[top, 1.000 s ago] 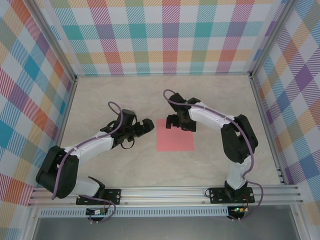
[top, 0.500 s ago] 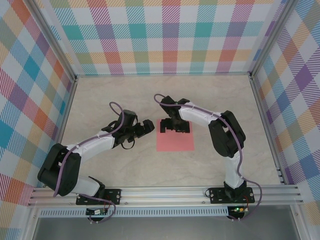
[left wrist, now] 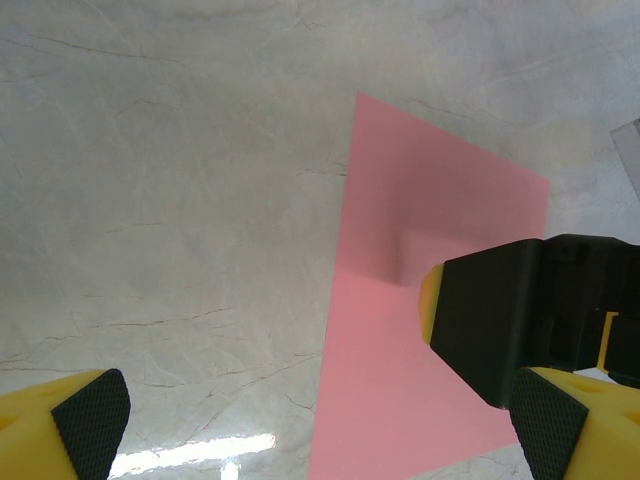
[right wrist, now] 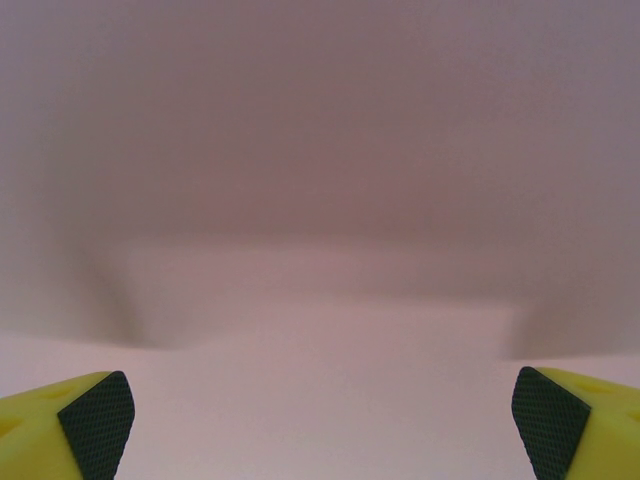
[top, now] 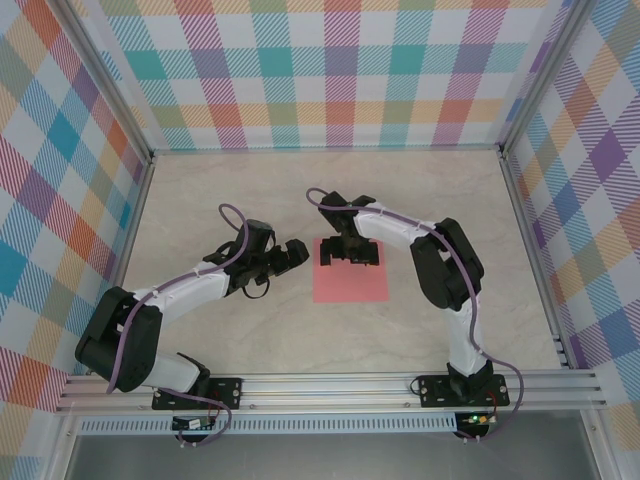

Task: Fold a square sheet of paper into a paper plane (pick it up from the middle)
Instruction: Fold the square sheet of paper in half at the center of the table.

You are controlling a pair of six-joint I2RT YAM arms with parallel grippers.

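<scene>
R gripper (top: 348, 252): jaws spread wide, nothing held. Pointed down over the far edge of the sheet (top: 350, 285), approx mid-width. R wrist view: yellow fingertips (right wrist: 95, 425) w/ black pads at both lower corners, pink paper close below across the whole gap, soft shadow band on it. Contact w/ sheet could not be confirmed. L wrist view: R gripper's black body sat over the sheet, shadow beside it.

L gripper (top: 293, 253): jaws also spread wide, empty. Sat just off sheet's left edge, near its far-left corner, aimed toward sheet. L wrist view: sheet's left edge ran btwn its fingertips.

Sheet: flat square, salmon-pink, no creases seen, lying on table (top: 200, 200).

Arms: L arm reached in from sheet's near-left. R arm came from near-right, elbow bent to right of sheet. Purple cables ran along both.

Rail (top: 330, 385) w/ arm bases lay on sheet's near side, well apart from it. Plaid walls (top: 340, 70) stood beyond sheet's far, left and right sides.
</scene>
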